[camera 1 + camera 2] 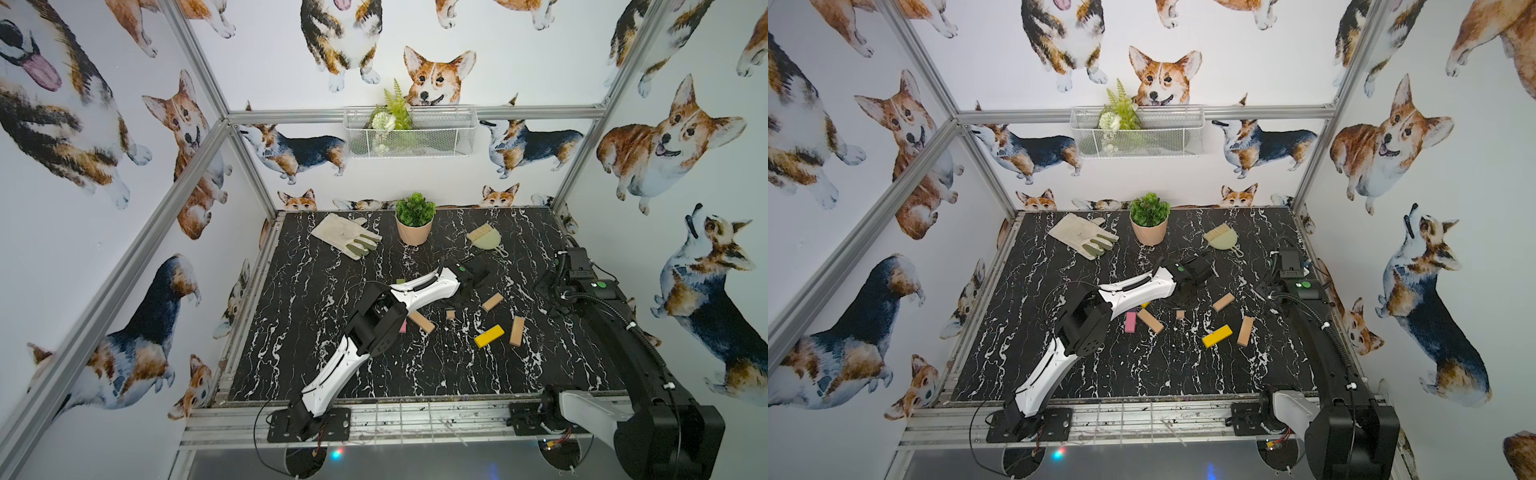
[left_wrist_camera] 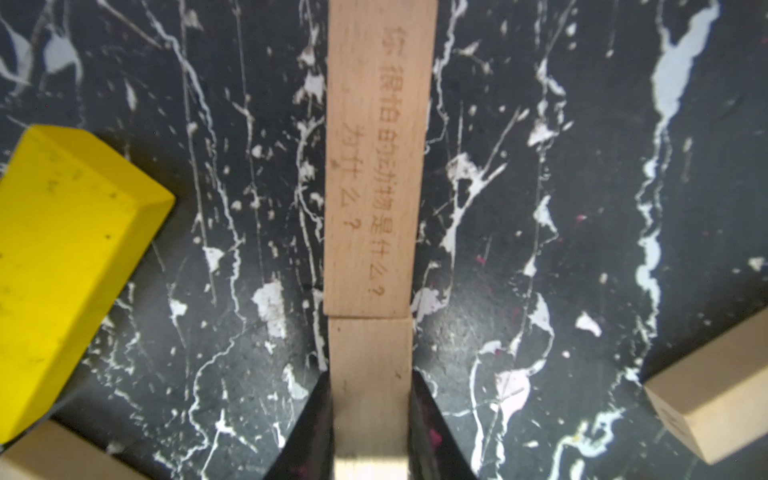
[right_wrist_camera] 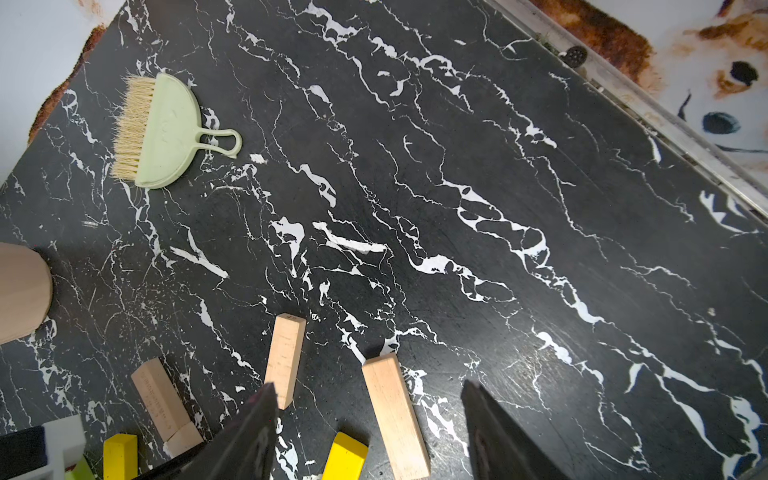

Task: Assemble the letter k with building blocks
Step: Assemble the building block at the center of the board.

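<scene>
In the left wrist view my left gripper (image 2: 371, 374) is shut on a tan wood block (image 2: 370, 345), one finger on each side. That block's far end butts against a second tan block with printed characters (image 2: 374, 166). A yellow block (image 2: 62, 257) lies beside them. In a top view the left gripper (image 1: 453, 301) is low over the table's middle. Loose blocks lie around it: tan ones (image 1: 421, 321) (image 1: 492, 301) (image 1: 517, 331), yellow (image 1: 489, 336), pink (image 1: 1130, 322). My right gripper (image 3: 369, 384) hangs open and empty above a tan block (image 3: 395, 415).
At the back of the table lie a glove (image 1: 347, 235), a potted plant (image 1: 414, 224) and a green dustpan with brush (image 1: 486, 237). A wire basket (image 1: 409, 133) hangs on the back wall. The metal frame rail runs along the table's front edge.
</scene>
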Action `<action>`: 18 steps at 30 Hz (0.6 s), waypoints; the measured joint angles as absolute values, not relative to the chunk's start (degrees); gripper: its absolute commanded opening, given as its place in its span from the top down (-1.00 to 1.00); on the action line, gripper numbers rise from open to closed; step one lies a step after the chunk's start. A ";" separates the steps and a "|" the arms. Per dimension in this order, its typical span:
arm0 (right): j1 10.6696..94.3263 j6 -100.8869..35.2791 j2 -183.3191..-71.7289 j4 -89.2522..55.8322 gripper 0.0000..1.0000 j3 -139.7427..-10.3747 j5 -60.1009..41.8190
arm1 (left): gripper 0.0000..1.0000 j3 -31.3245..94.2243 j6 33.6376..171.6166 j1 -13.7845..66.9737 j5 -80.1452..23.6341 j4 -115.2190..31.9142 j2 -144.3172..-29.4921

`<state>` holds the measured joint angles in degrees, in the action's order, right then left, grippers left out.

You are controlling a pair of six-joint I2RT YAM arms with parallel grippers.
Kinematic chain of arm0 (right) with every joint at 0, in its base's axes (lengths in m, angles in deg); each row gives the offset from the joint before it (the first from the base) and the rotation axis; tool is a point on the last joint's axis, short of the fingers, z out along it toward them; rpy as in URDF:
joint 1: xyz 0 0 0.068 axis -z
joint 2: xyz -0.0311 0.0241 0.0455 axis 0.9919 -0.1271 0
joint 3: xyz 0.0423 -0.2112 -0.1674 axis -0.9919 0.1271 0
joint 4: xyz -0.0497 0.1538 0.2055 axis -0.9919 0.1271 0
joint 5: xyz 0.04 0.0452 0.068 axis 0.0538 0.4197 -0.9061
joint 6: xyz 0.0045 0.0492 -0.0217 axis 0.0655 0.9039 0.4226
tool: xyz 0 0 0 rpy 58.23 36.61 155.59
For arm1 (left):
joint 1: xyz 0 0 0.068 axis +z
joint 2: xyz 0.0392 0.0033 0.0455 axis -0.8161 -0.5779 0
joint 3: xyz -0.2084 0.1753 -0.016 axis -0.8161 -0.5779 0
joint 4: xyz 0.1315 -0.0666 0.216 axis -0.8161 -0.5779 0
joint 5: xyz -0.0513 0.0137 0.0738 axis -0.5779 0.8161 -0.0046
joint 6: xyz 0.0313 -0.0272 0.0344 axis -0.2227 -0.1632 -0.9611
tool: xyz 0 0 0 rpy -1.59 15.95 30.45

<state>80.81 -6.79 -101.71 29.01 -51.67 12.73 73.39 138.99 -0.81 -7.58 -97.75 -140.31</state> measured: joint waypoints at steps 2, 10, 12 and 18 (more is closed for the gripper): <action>80.81 -6.79 -101.71 29.01 -0.44 -51.65 12.73 | 0.24 73.48 138.97 -0.81 -7.71 -97.73 -140.35; 80.79 -6.79 -101.71 28.67 -0.42 -51.28 12.64 | -0.08 73.83 138.92 -0.83 -7.67 -97.56 -140.49; 80.35 -6.84 -101.95 28.47 -0.41 -51.30 12.31 | -0.24 73.91 138.68 -0.83 -7.53 -97.71 -140.27; 74.19 -8.30 -108.88 28.82 -0.34 -54.51 12.55 | -0.43 72.89 137.61 -1.10 -5.20 -99.46 -134.61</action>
